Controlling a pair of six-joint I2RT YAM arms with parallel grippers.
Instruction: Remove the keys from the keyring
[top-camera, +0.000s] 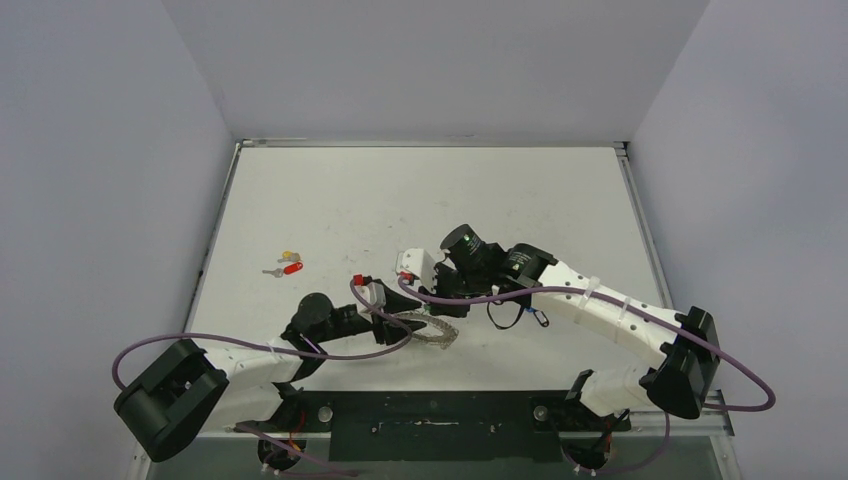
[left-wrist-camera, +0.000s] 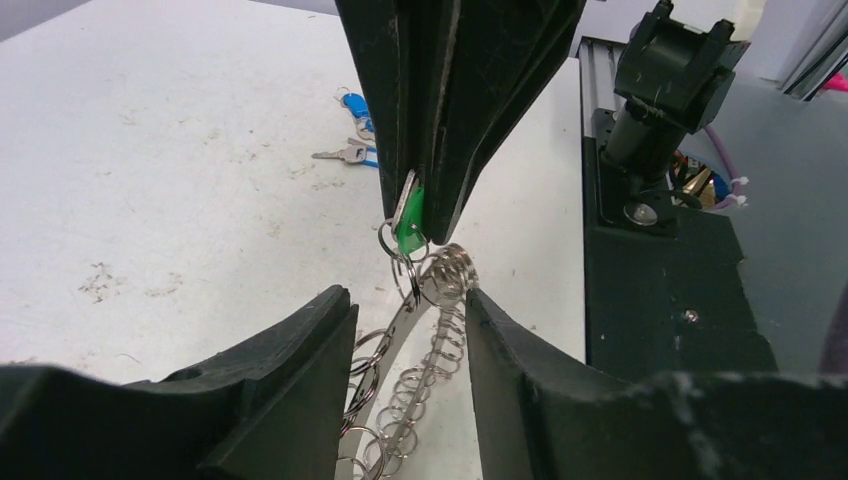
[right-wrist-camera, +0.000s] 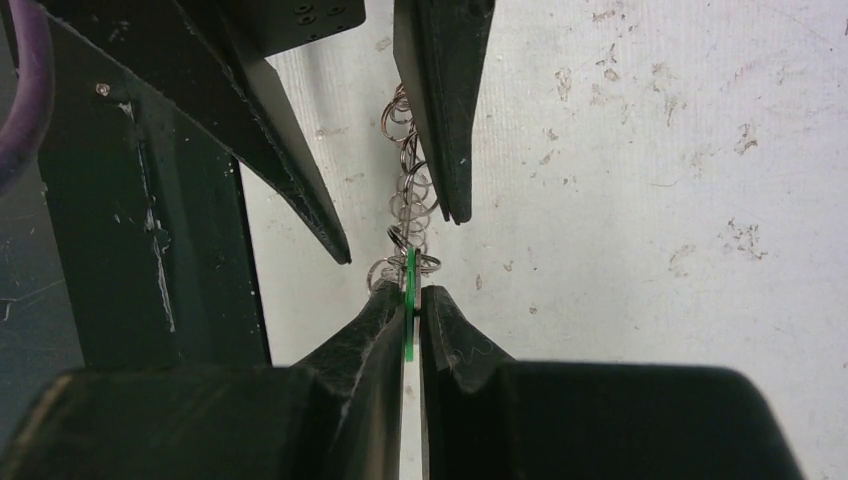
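**Right gripper pinched green-tagged key; left gripper straddled keyring**

Far left on the white table (top-camera: 420, 195), a pair of red- and yellow-tagged keys (top-camera: 287, 264) lay loose, well apart from both arms.

The left gripper (left-wrist-camera: 408, 300) sat near table centre, close to the near edge. Its fingers (left-wrist-camera: 300, 370) were spread, one on each side of the keyring (top-camera: 432, 330). The ring stood edge-on between them, with its wire loops just beside both inner faces. They had not yet clamped it. In the right wrist view the ring ran closer to one left finger than to the other.

The right gripper (right-wrist-camera: 412, 300) came down onto the ring's rim, just beyond the left gripper's tips. Its fingers (right-wrist-camera: 450, 340) were pressed nearly together, pinching the green-tagged key (left-wrist-camera: 408, 225). The green tag showed as a thin strip in the slit between them. The key was still hooked to a small loop at the ring's rim.

Further right, two blue-tagged keys (top-camera: 532, 316) lay on the table beside the right arm, apart from the ring.
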